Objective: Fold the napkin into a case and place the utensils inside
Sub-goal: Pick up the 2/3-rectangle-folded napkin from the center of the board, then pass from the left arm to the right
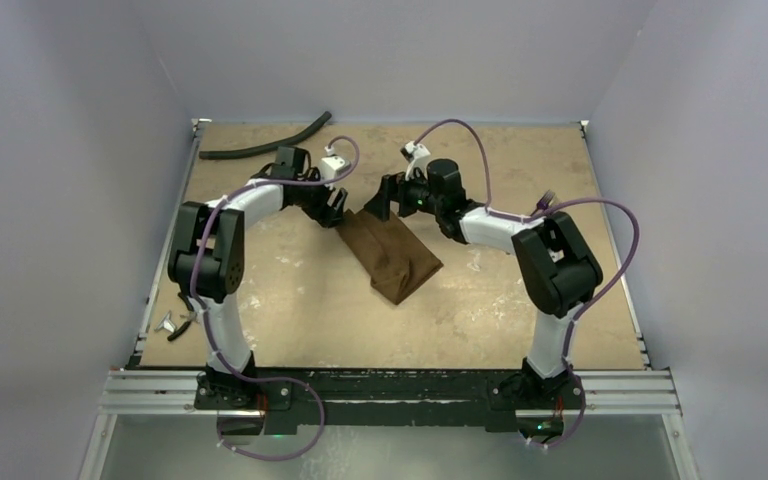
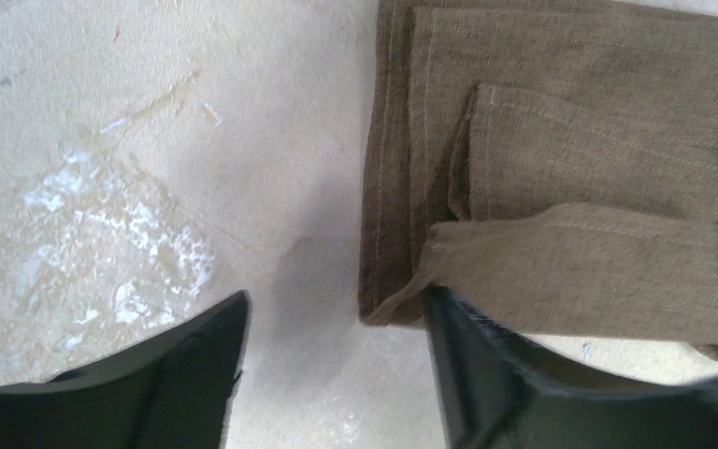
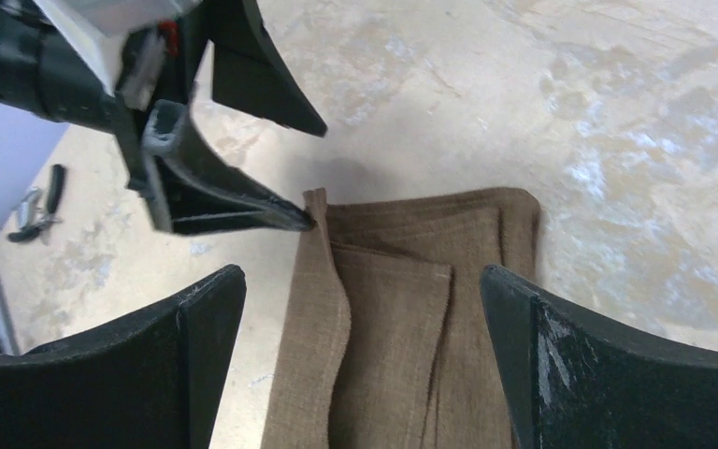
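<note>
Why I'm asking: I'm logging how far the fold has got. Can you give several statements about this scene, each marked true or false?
1. The napkin lies folded in layers on the table. True.
2. Both grippers are shut on the napkin. False: the left gripper and the right gripper are both open.
3. One left fingertip is at a corner of the napkin. True.
4. The black hose lies across the napkin. False: it lies at the table's far left, apart from the napkin.
</note>
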### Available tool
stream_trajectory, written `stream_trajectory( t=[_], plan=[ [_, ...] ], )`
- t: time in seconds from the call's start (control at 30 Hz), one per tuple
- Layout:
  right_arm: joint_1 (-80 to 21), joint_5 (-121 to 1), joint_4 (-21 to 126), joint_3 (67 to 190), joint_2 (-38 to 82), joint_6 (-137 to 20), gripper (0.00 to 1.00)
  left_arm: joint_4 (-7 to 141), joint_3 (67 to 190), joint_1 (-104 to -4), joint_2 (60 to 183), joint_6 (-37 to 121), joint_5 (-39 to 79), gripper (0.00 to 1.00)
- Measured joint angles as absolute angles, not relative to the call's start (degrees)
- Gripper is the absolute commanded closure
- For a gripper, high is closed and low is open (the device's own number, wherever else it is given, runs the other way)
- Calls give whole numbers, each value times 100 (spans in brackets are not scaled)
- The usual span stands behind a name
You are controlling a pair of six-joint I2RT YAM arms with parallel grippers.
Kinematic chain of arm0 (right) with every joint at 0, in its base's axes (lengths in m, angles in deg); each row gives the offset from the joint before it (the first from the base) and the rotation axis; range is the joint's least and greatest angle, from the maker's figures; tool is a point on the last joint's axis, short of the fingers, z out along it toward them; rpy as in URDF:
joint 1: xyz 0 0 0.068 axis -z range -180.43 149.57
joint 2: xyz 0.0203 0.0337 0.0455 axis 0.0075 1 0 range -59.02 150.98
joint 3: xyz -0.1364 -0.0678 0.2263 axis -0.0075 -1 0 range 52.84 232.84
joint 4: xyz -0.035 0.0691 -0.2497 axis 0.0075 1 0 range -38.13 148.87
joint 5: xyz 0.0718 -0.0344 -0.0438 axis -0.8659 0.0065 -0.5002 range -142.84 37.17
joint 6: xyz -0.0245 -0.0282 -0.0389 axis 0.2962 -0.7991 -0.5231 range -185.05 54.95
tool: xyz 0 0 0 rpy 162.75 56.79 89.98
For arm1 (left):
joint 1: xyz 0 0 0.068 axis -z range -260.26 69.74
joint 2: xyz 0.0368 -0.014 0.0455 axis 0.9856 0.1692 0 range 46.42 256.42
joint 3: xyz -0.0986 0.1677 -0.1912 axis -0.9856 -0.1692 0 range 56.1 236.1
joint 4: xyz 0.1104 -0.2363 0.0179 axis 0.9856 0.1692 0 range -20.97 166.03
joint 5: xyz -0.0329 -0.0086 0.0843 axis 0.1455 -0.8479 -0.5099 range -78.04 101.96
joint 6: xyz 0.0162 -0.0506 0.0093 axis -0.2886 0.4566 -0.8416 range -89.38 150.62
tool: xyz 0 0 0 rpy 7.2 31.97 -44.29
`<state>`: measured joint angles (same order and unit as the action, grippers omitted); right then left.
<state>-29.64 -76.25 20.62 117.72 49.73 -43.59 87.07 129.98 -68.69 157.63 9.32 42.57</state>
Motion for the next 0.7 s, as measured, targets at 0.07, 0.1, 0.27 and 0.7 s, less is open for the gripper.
stream_trajectory(
  t=[0.07,0.1,0.27,0.7],
  plan=[
    [-2966,-7431,2235,11739,4895,-4451,1,8685,13071,-6805,15787,1015,4215,12],
    [-2966,-7315,2312,11704,4868,-4488,1,8672,13099,-6759,15796,1057,4183,10],
    [-2925,-6830,2561,11311,4851,-4567,6,8685,13208,-6547,15829,1212,4082,13],
    [-2745,-6386,2928,10511,4165,-4508,45,10150,14526,-6602,15809,965,3870,17]
  ],
)
